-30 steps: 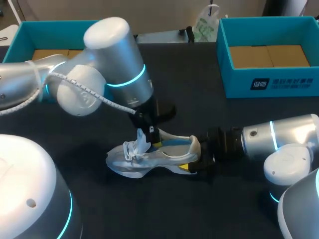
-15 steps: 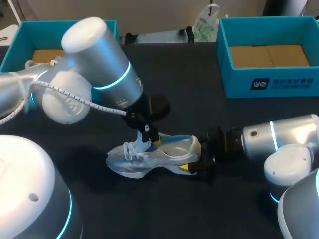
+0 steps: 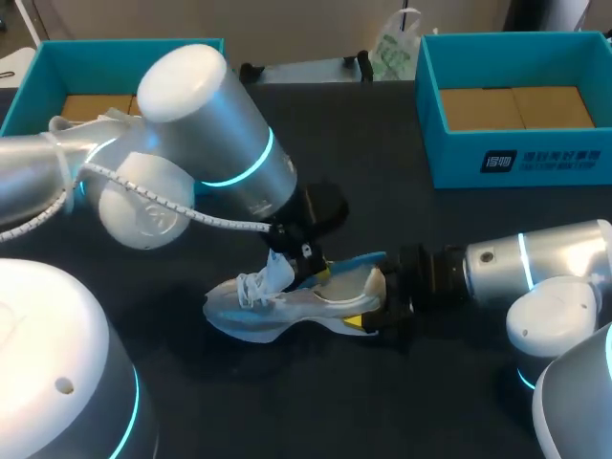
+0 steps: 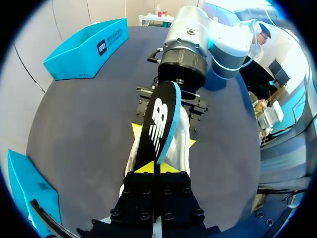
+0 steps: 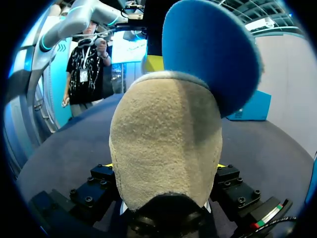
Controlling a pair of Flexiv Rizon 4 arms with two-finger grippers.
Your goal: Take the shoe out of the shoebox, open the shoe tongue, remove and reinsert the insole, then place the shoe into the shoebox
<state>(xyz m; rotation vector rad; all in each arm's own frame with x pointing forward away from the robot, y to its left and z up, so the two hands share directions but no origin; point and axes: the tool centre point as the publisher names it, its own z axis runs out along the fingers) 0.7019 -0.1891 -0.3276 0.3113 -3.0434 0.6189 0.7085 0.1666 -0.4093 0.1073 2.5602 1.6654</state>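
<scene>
A white and grey shoe (image 3: 287, 308) stands upright on the dark table, toe to the left, laces loose. My right gripper (image 3: 375, 308) is shut on its beige heel (image 5: 166, 144), one finger on each side. My left gripper (image 3: 300, 256) comes down over the shoe's opening and is shut on the front end of the insole (image 4: 159, 121), which is black on top with a blue underside. The insole's blue heel end (image 3: 356, 262) sticks up out of the shoe above the heel collar, and it rises just ahead of my right gripper (image 5: 166, 171) as the blue insole (image 5: 213, 54).
An open teal shoebox (image 3: 516, 158) stands at the back right of the table and another teal shoebox (image 3: 38, 67) at the back left, partly behind my left arm (image 3: 206, 143). A white plastic bag (image 3: 394, 48) sits at the far edge.
My left gripper has shifted right with the insole. The insole's blue heel end has come up out of the shoe, past the heel collar. The right arm has stayed still.
</scene>
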